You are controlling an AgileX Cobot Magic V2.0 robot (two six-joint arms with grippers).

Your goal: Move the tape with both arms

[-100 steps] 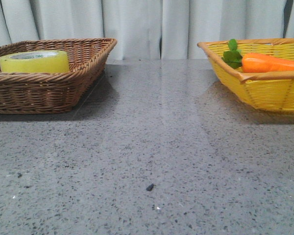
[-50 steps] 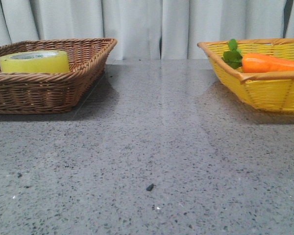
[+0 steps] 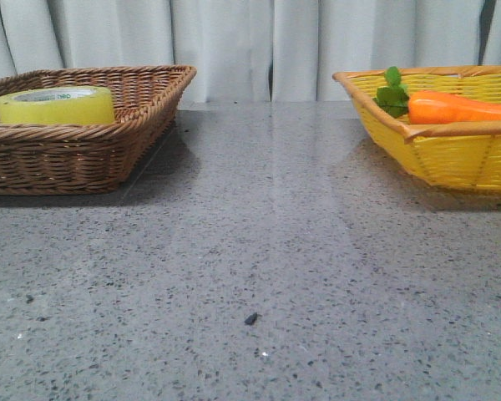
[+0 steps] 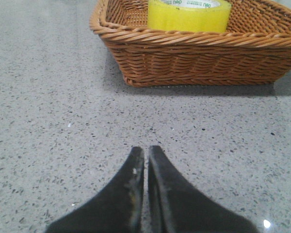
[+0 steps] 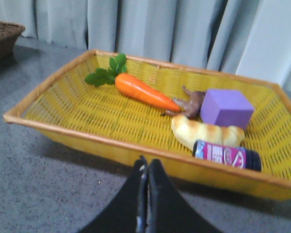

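Observation:
The yellow tape roll (image 3: pixel 54 106) lies flat in the brown wicker basket (image 3: pixel 83 159) at the table's far left; it also shows in the left wrist view (image 4: pixel 189 14). My left gripper (image 4: pixel 146 151) is shut and empty over the bare grey table, short of that brown basket (image 4: pixel 199 58). My right gripper (image 5: pixel 147 162) is shut and empty just in front of the yellow basket's near rim (image 5: pixel 102 141). Neither arm shows in the front view.
The yellow basket (image 3: pixel 451 154) at the far right holds an orange carrot (image 5: pixel 143 91) with green leaves, a purple block (image 5: pixel 226 108), a bread roll (image 5: pixel 203 132), a brown root-like piece (image 5: pixel 190 103) and a small dark bottle (image 5: pixel 228 155). Grey curtains hang behind.
The front view has shifted slightly, so both baskets sit a few pixels further left. Nothing on the table has moved.

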